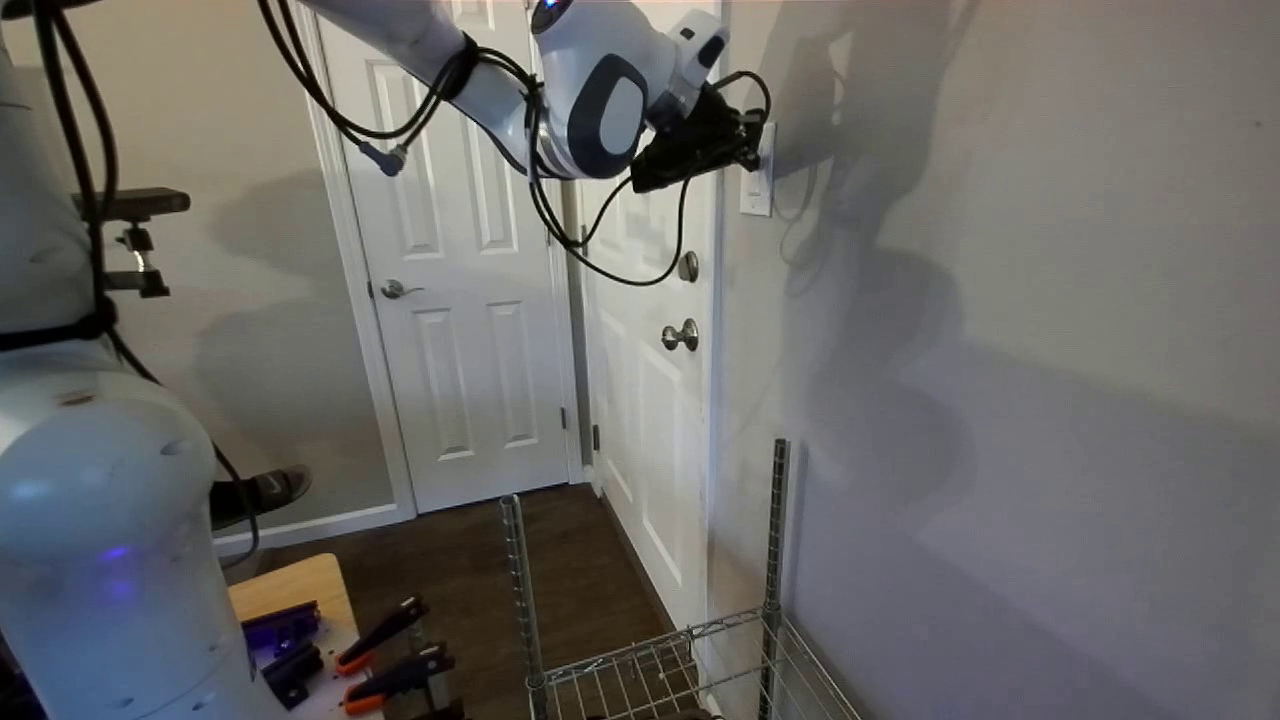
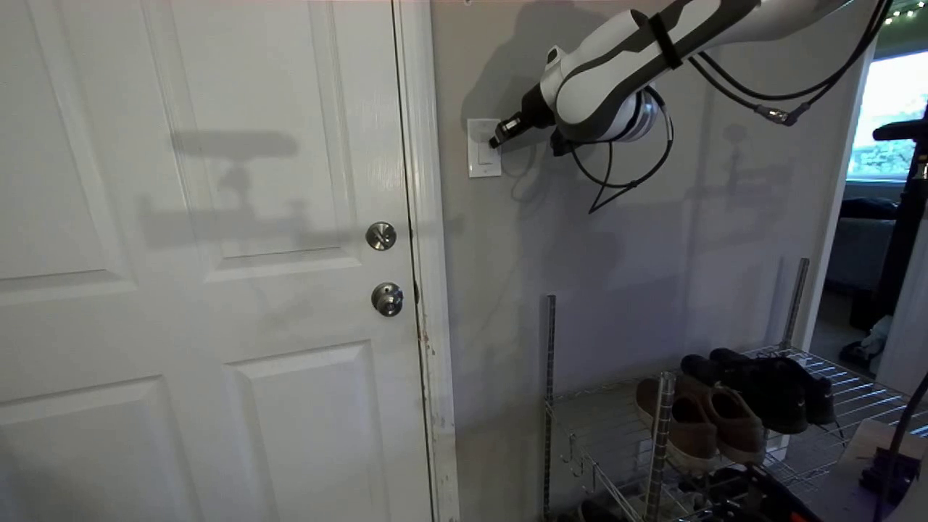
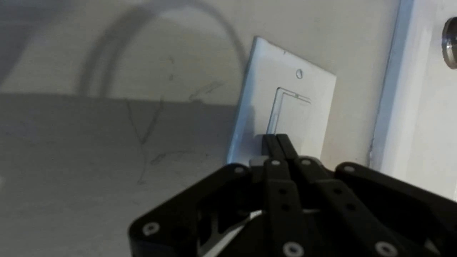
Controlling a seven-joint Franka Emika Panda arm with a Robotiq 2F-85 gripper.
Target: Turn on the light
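Observation:
The light's switch is a white upright wall plate with a flat rocker. It shows in both exterior views, as the switch plate (image 1: 756, 196) (image 2: 476, 168) on the wall beside the door frame. In the wrist view the switch plate (image 3: 314, 80) is tilted, and its lower part is hidden behind the fingers. My gripper (image 1: 754, 145) is shut with nothing between its fingers. In an exterior view the gripper's fingertips (image 2: 494, 142) are at the plate's right side. In the wrist view the fingertips (image 3: 276, 137) overlap the rocker's left edge. I cannot tell whether they touch it. No lamp is in view.
A white door (image 2: 304, 406) with a metal doorknob (image 2: 387, 299) and a deadbolt (image 2: 380, 235) stands beside the plate. A wire rack (image 1: 650, 660) is below, and shoes (image 2: 725, 413) sit on it. Black cables (image 1: 640, 282) hang from the arm.

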